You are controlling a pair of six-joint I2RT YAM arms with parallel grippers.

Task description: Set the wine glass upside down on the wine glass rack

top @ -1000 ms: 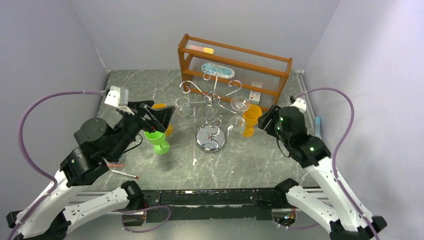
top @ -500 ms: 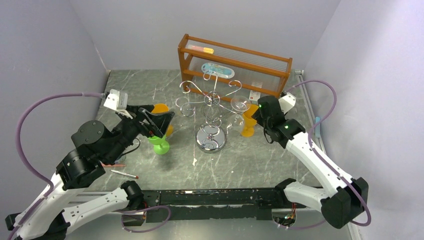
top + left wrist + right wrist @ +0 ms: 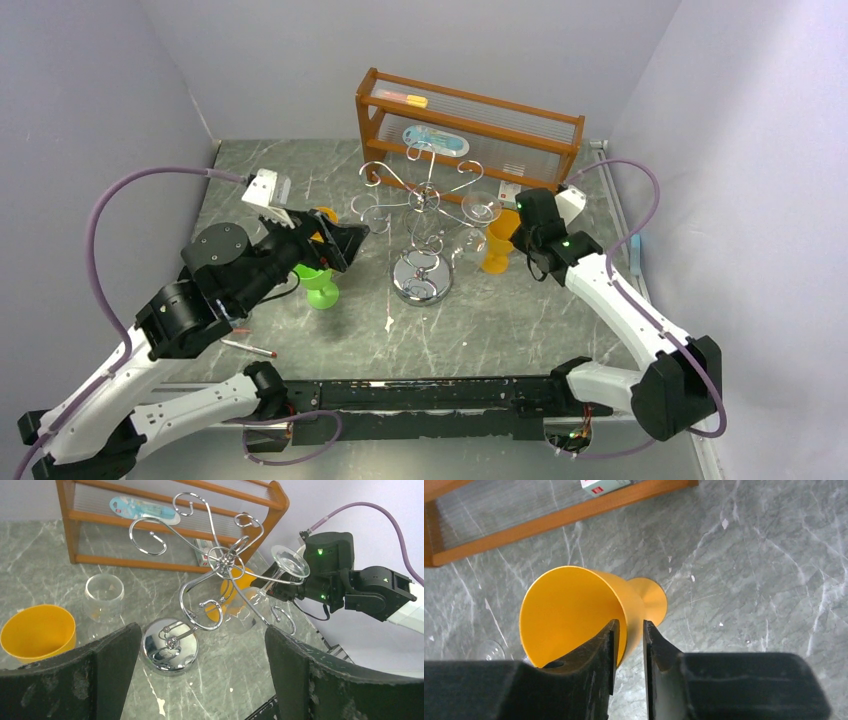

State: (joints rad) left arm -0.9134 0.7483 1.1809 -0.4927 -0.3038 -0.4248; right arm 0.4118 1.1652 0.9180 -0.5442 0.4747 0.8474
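Grey marble tabletop [image 3: 300, 170] from above: your right claw [image 3: 510, 232] sits at the rim of the upright orange goblet [image 3: 497, 248], and the chrome wine glass rack [image 3: 421, 278] stands just to that claw's left. From the left wrist, your left claw [image 3: 202, 645] gapes wide and empty. Beyond it a clear wine glass [image 3: 290, 562] already looks hung foot-up on the rack. From the right wrist, the fingers [image 3: 599, 655] nearly meet astride the goblet's wall. Whether they bite yet, you cannot tell. Lifting, flipping and hanging are likely all still ahead.

Marble tbl [image 3: 560, 330] — wine glass rack [image 3: 421, 281], wood shelf [image 3: 479, 96], green cup [image 3: 320, 290], pen [image 3: 250, 347]
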